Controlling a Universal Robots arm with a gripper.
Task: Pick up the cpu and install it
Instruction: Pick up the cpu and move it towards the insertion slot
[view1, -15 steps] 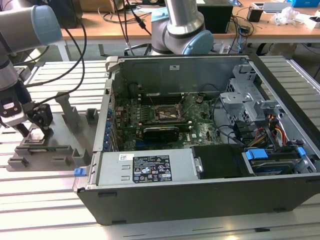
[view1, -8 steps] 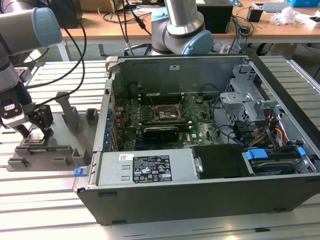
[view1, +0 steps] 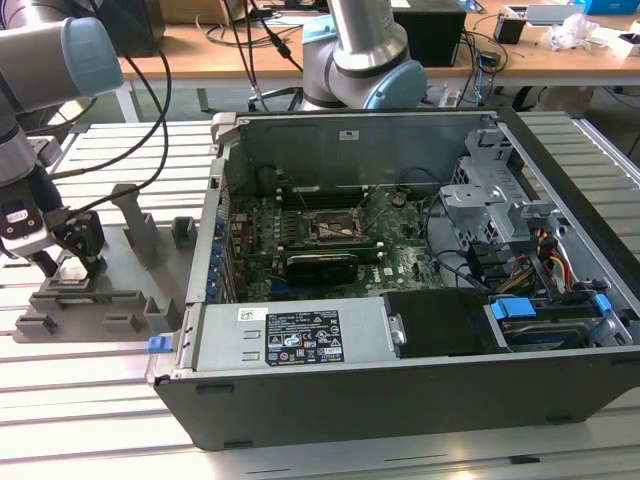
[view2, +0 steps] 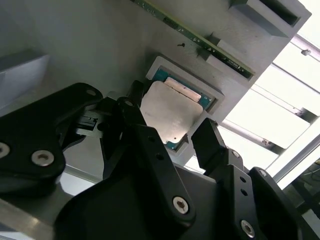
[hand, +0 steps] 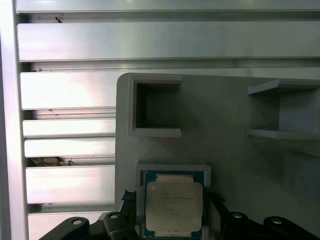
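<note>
cpu (hand: 173, 202) flat in grey tray (hand: 225, 125) recess, claw (view2: 170, 120) spread astride it

The arm (view1: 30, 60) bends low; its claw (view2: 170, 116) points down, fingers apart.

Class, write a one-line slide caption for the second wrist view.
Open gripper straddles the cpu, which sits in its recess in the grey holder tray.

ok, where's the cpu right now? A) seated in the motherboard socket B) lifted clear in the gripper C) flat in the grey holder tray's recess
C: the cpu lies flat in the grey holder tray's recess, the open gripper straddling it.
</note>
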